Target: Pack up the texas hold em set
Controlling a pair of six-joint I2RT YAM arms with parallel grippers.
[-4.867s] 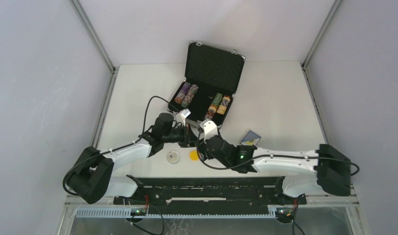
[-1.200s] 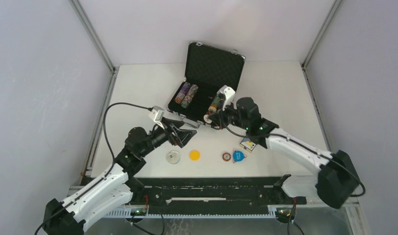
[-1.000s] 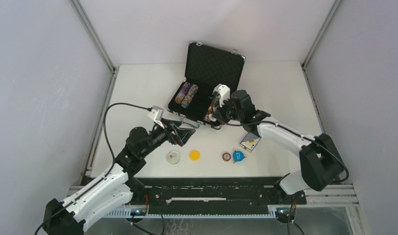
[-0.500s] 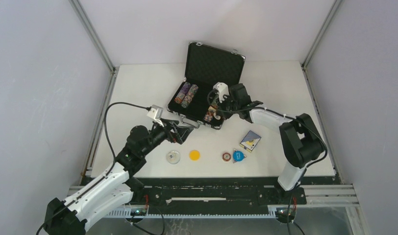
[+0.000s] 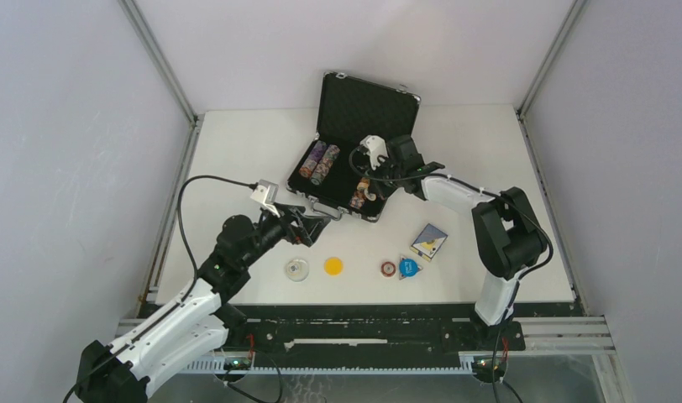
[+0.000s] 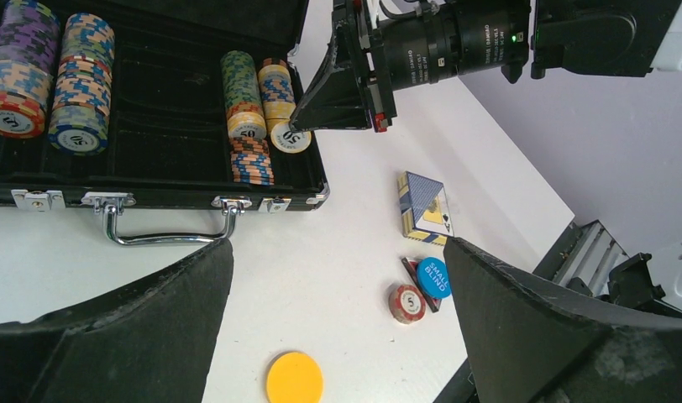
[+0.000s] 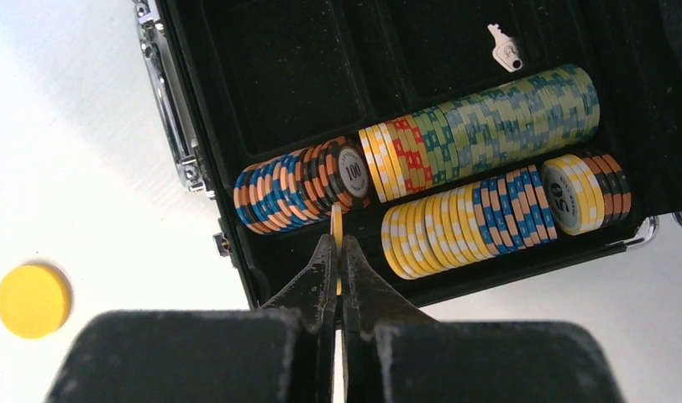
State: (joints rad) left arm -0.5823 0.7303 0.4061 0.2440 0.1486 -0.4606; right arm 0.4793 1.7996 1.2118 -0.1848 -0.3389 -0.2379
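Observation:
The black briefcase lies open at the table's back, with rolls of poker chips in its left and right slots. My right gripper hangs over the right-hand rolls, shut on a thin yellow chip held edge-on just above the gap between the orange-blue roll and the yellow roll. My left gripper is open and empty, in front of the case handle. On the table lie a clear token, a yellow token, a red chip, a blue token and the card deck.
A small silver key rests in an empty slot of the briefcase. The case's lid stands upright behind the slots. Grey walls with metal posts close in the table's sides and back.
My right arm has swung back and slightly right from the case's front right corner to above the right-hand chip rolls, now shut on the chip. My left arm has risen, moved a little aside and opened its gripper.

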